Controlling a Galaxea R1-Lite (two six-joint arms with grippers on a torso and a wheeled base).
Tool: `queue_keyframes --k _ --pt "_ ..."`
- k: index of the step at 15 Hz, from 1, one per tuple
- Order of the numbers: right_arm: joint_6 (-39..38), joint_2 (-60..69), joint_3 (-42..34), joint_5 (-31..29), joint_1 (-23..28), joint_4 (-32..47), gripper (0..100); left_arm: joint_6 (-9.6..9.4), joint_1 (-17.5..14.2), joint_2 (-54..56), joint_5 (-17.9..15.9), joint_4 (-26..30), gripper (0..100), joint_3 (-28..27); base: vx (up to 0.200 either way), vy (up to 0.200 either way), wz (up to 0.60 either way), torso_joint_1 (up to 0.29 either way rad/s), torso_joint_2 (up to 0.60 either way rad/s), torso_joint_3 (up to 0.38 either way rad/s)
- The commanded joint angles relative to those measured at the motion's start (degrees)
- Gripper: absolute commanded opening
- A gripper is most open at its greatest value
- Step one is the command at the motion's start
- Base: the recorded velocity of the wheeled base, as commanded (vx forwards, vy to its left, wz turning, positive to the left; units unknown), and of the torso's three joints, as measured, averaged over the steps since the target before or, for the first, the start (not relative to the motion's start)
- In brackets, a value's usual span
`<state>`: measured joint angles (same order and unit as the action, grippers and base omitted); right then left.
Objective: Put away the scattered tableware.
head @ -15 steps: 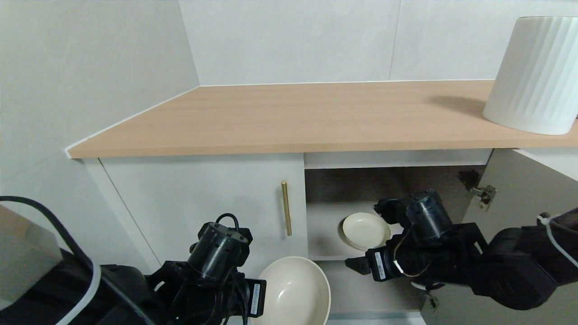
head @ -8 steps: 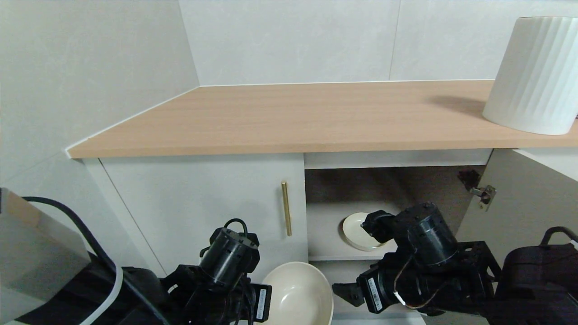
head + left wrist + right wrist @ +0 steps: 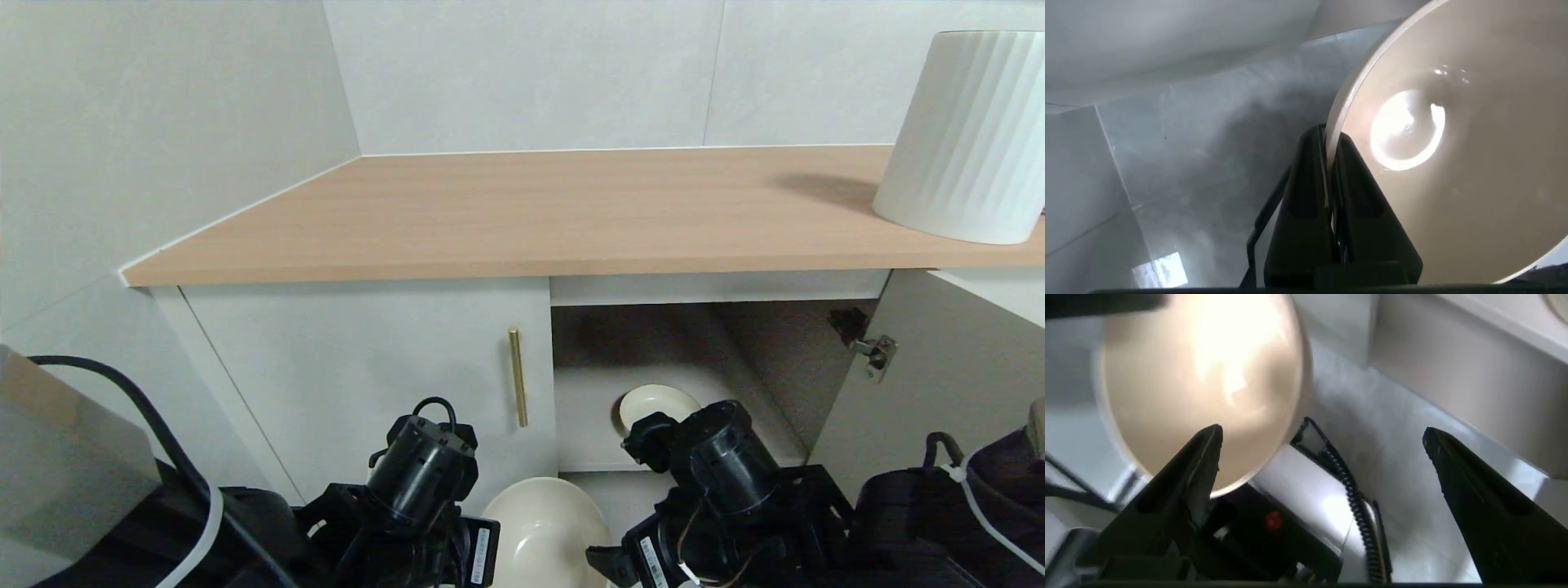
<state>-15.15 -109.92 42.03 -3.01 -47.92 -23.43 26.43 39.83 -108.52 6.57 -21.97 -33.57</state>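
1. The left gripper [image 3: 1329,155] is pinched tight on the rim of the big bowl [image 3: 543,527]. It holds the bowl low down in front of the cupboard [image 3: 367,351], open side up
2. The right gripper [image 3: 1321,433] has its fingers wide apart with nothing in them, just beside the big bowl
3. The shelf [image 3: 588,420] inside the open half of the cupboard is ahead of the big bowl, higher up and a bit to the right. A small dish [image 3: 653,400] sits on it
4. The big bowl is round, so it has no long side. I think it must go up and forward, and the right gripper is nearer the opening and may be in the way
5. The left wrist view shows the pinch on the rim, and the head view shows the shelf and the small dish
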Motion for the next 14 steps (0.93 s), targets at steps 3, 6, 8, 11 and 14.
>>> queue_keyframes --k 3,6,8,11,14 --pt "-0.1 -4.0 0.7 -2.1 -0.1 -2.6 100 0.03 0.6 0.8 0.0 0.1 0 0.1 0.0 0.0 0.0 0.0 0.0 0.0" --pt "-0.1 -4.5 0.4 -2.6 -0.1 -3.4 100 0.03 0.6 0.2 0.0 0.2 0 0.4 0.0 0.0 0.0 0.0 0.0 0.0" --pt "-0.1 -4.5 0.4 -2.6 -0.1 -3.4 0 0.03 0.6 0.2 0.0 0.2 0 0.4 0.0 0.0 0.0 0.0 0.0 0.0" --pt "-0.1 -4.6 0.2 -2.6 0.1 -3.4 0 0.03 0.6 0.2 0.0 0.2 0 0.4 0.0 0.0 0.0 0.0 0.0 0.0" --pt "-0.1 -4.6 0.2 -2.6 0.3 -3.4 0 0.03 0.6 0.3 0.0 0.2 0 0.4 0.0 0.0 0.0 0.0 0.0 0.0"
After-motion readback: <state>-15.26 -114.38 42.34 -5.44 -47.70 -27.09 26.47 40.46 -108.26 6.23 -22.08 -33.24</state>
